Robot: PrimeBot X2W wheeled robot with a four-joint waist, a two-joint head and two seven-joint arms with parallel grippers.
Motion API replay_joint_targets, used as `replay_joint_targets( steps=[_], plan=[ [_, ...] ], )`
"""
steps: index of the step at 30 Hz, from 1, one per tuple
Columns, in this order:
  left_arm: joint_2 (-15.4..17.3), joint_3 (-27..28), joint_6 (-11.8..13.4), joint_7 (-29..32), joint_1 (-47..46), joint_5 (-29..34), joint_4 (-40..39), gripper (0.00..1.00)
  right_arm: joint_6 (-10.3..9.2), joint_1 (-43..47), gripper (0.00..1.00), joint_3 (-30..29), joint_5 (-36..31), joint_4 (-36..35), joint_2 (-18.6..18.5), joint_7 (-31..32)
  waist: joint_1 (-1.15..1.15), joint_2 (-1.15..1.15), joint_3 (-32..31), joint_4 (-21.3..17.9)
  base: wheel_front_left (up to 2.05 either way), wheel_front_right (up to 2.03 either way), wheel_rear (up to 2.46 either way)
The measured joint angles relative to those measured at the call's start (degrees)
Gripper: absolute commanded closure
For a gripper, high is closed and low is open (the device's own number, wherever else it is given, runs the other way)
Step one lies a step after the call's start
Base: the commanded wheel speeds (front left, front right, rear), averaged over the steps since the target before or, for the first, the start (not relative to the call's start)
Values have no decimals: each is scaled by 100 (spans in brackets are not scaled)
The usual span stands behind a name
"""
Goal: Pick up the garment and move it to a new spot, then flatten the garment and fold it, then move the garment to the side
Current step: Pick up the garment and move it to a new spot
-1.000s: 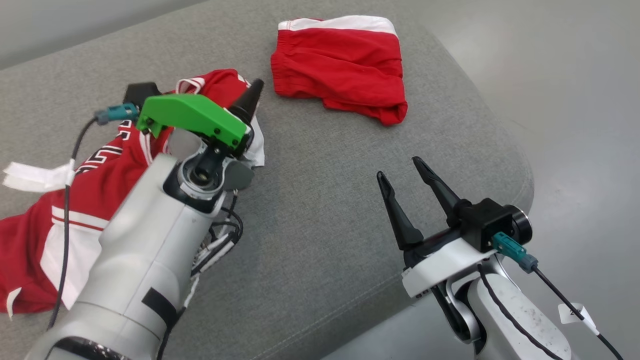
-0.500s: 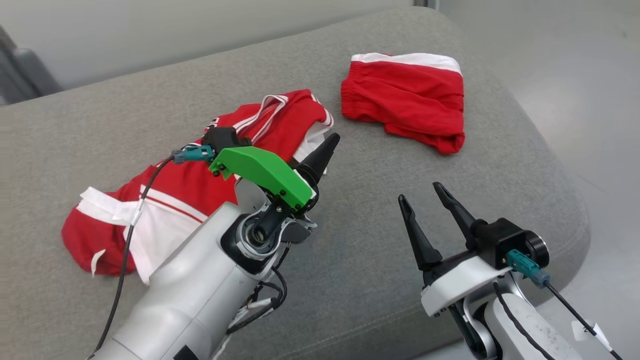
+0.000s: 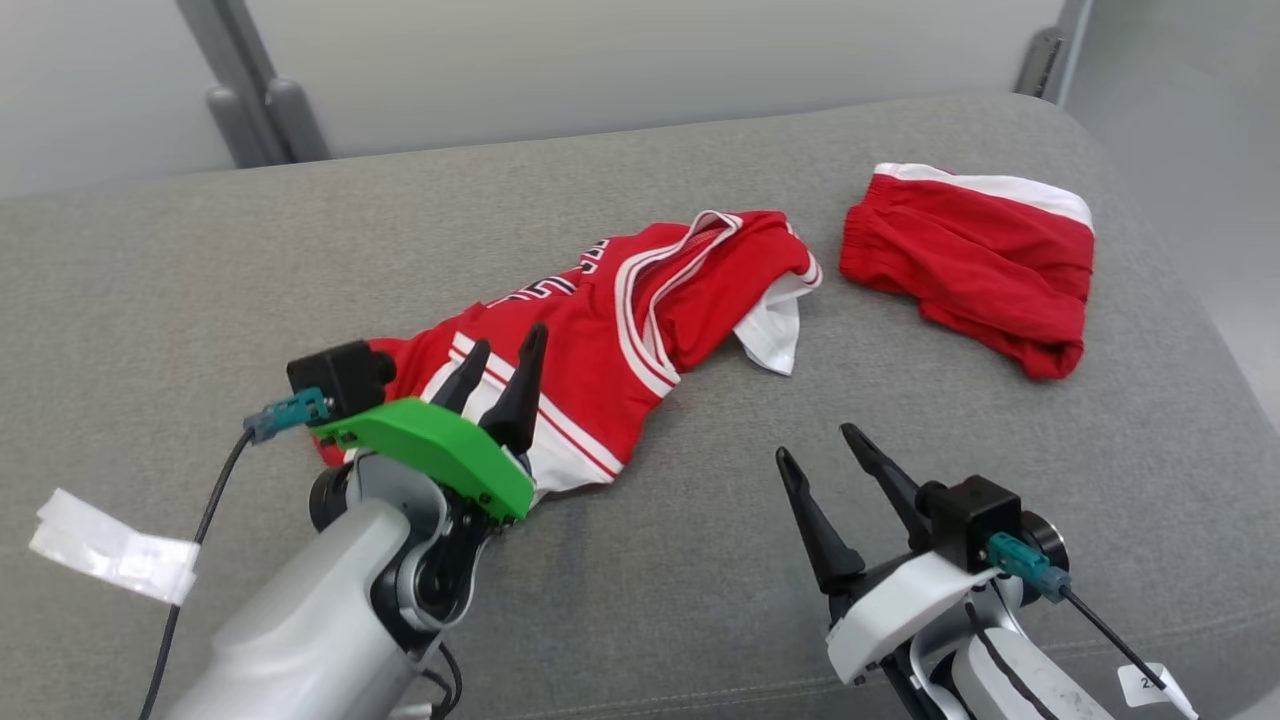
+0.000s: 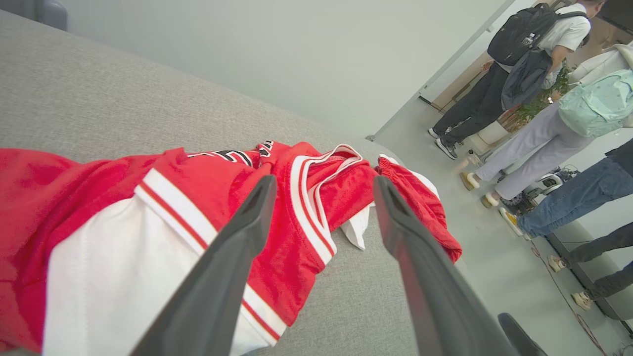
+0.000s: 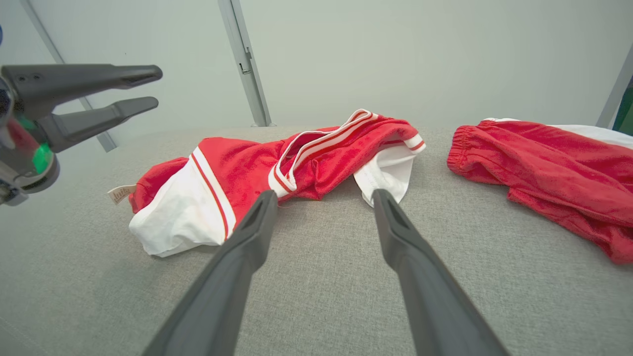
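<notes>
Your left gripper (image 3: 512, 337) hangs with its jaws spread and nothing between them, just over the white-panelled near-left end of the red and white jersey (image 3: 640, 320); the right wrist view shows it lifted clear of the fabric. Your right gripper (image 3: 815, 443) is likewise spread and empty, over bare grey cushion (image 3: 650, 580) at the near right, apart from the jersey. The jersey lies crumpled in a ridge across the middle of the cushion, its neckline end towards the far right. If you close on that bunched end, you may catch several layers at once, so it lifts as a lump and resists flattening. The folded red shorts (image 3: 970, 260) sit near the neckline end, so dragging the jersey right could knock them loose. Watch the white tape tag (image 3: 110, 550) on the left wrist cable too, since it trails near the fabric and could snag
</notes>
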Motion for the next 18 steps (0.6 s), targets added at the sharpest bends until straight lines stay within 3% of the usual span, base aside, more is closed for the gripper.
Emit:
replay_joint_targets(
  steps=[6, 18],
  plan=[
    [204, 57, 52, 27, 630, 198, -209, 0, 33, 67, 0, 69, 91, 296, 109, 73, 0, 0, -112, 505, 0, 0, 0],
    [203, 951, 94, 52, 1222, 566, -950, 0, -86, 64, 0, -374, 609, 858, 261, 199, 0, 0, -132, 1508, 0, 0, 0]
  ],
)
